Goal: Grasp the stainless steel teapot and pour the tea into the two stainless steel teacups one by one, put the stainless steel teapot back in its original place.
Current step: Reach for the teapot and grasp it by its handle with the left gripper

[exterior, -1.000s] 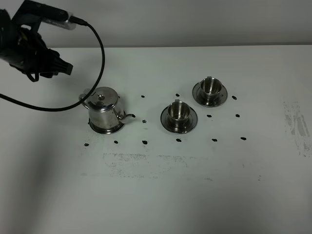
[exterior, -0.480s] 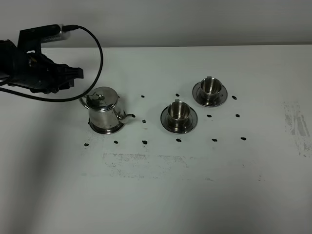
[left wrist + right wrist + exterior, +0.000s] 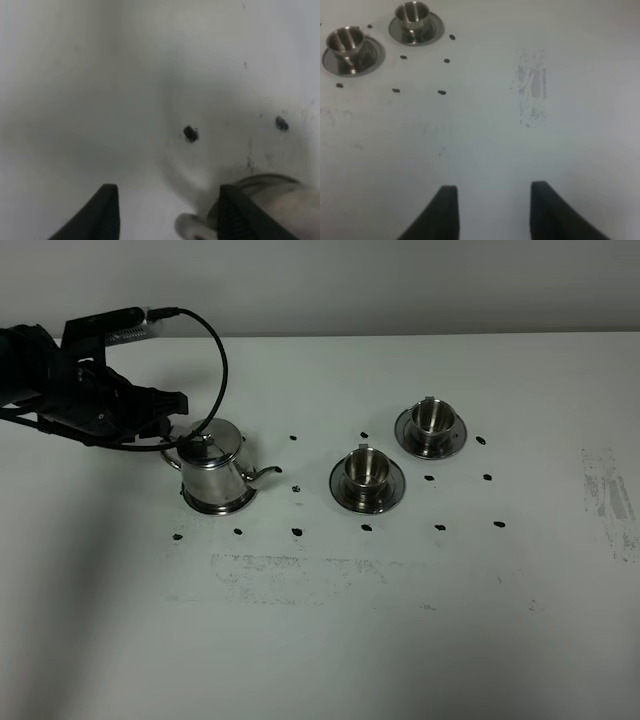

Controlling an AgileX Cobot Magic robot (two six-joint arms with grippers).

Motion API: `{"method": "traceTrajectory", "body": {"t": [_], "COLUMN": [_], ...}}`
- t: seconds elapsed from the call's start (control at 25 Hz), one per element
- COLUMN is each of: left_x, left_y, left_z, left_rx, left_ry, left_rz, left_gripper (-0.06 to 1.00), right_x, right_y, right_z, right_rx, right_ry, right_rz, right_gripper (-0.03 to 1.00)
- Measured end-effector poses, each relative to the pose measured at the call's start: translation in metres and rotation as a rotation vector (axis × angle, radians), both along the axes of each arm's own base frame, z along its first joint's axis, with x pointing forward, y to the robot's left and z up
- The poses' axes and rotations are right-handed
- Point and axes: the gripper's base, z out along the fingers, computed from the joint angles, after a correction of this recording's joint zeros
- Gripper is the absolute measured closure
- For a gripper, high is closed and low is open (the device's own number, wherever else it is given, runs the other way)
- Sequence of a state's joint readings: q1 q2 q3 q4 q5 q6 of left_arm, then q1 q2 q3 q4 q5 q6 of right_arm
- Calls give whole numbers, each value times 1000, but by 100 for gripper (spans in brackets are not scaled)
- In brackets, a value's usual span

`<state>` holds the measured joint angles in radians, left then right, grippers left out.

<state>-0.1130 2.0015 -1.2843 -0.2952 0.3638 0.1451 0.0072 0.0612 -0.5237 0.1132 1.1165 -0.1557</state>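
Observation:
The stainless steel teapot (image 3: 213,472) stands on its shallow round steel tray (image 3: 216,506) at the left of the table, spout pointing right toward the cups. My left gripper (image 3: 176,422) is open at the pot's ring handle. In the left wrist view the ring handle (image 3: 192,231) lies between the open fingers of the left gripper (image 3: 170,220), beside the pot's body (image 3: 282,200). The two stainless steel teacups (image 3: 367,468) (image 3: 431,418) sit on saucers right of the pot. The right wrist view shows both cups (image 3: 347,40) (image 3: 412,11), far from my open, empty right gripper (image 3: 492,215).
Small black marks (image 3: 298,531) dot the white table around the pot and cups. A scuffed grey patch (image 3: 610,495) lies at the right, and it also shows in the right wrist view (image 3: 532,87). The left arm's black cable (image 3: 215,350) loops above the pot.
My left arm has come down and to the right from the table's far left corner until its open gripper reaches the teapot's handle. The cups have not moved.

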Motion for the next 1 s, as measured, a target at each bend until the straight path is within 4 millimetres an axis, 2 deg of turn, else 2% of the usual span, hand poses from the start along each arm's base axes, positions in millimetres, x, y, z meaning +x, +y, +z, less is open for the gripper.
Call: {"method": "traceTrajectory", "body": {"t": [0.56, 1.0], "left_x": [-14, -21], "left_y": [4, 5], "left_z": [-6, -8], "left_rx": [113, 172], "left_ry": [145, 187], "left_rz": [-161, -333], "left_gripper": [51, 51], "right_x": [0, 0], "right_y": [0, 0], "right_z": [0, 0], "right_rx": [0, 0], "right_ry": [0, 0], "right_rz": [0, 0], "right_gripper": [64, 64]}}
